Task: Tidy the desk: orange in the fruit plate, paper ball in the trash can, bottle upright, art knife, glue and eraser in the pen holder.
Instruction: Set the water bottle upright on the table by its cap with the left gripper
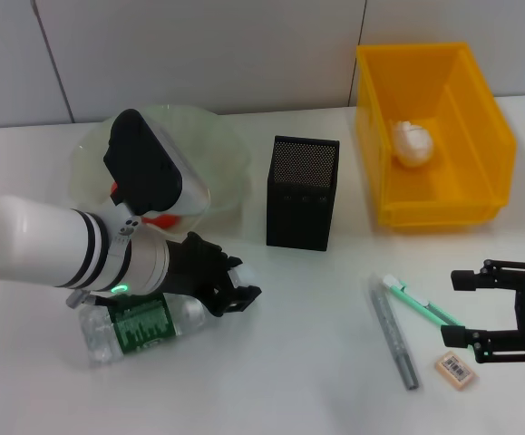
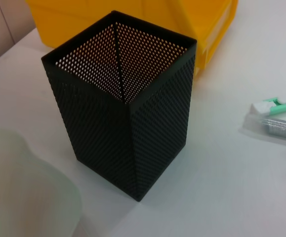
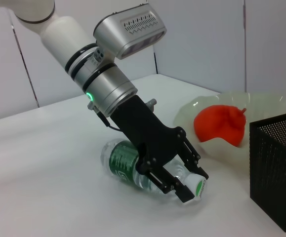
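Observation:
The bottle (image 1: 135, 331) lies on its side at the front left, cap (image 3: 198, 186) pointing right. My left gripper (image 1: 237, 288) is shut on its neck end, a finger on each side (image 3: 184, 173). The orange (image 3: 221, 124) sits in the pale green fruit plate (image 1: 221, 149), half hidden behind my left wrist. A paper ball (image 1: 413, 142) lies in the yellow trash can (image 1: 489, 136). The black mesh pen holder (image 1: 303, 192) stands mid-table and looks empty (image 2: 128, 113). A grey art knife (image 1: 393, 344), a green-and-white glue stick (image 1: 422, 305) and the eraser (image 1: 454, 370) lie at front right. My right gripper (image 1: 463, 308) is open beside them.
White wall panels rise behind the table. The pen holder stands between the fruit plate and the trash can, with bare tabletop (image 1: 316, 362) in front of it.

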Controlling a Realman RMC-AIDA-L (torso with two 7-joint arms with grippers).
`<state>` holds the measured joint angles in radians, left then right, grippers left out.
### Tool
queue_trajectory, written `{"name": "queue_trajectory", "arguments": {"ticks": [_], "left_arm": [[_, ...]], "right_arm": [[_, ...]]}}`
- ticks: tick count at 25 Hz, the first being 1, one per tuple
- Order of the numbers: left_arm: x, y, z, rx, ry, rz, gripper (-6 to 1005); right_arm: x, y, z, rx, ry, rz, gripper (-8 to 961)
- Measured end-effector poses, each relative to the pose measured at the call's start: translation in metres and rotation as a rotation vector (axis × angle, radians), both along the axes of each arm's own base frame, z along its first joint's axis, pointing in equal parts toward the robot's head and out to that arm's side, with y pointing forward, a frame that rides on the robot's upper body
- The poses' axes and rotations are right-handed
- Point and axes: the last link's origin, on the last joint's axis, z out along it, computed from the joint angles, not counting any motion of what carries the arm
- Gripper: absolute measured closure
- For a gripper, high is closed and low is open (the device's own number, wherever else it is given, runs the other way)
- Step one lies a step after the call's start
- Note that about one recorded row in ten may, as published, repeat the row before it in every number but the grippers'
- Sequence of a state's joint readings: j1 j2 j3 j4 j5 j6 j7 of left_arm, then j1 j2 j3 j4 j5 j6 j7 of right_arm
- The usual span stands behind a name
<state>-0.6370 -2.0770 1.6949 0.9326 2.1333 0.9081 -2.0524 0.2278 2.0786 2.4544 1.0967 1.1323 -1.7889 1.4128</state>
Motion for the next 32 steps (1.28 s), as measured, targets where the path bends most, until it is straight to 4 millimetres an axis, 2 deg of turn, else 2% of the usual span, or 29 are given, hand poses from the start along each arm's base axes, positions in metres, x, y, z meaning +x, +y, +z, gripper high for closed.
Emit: {"name": "queue_trajectory", "arguments": {"ticks": [16,32], "left_arm": [[0.006,0.001,0.007,0.025,-0.019,-0.025,548],[0.013,-0.007,0.027,0.086,-0.079,-0.057,551]], "right_arm": [[0.0,0.0,0.002,0.012,0.007,-0.003,188],[0.001,0.0,0.004,0.022,0.008,-0.006,188]]}}
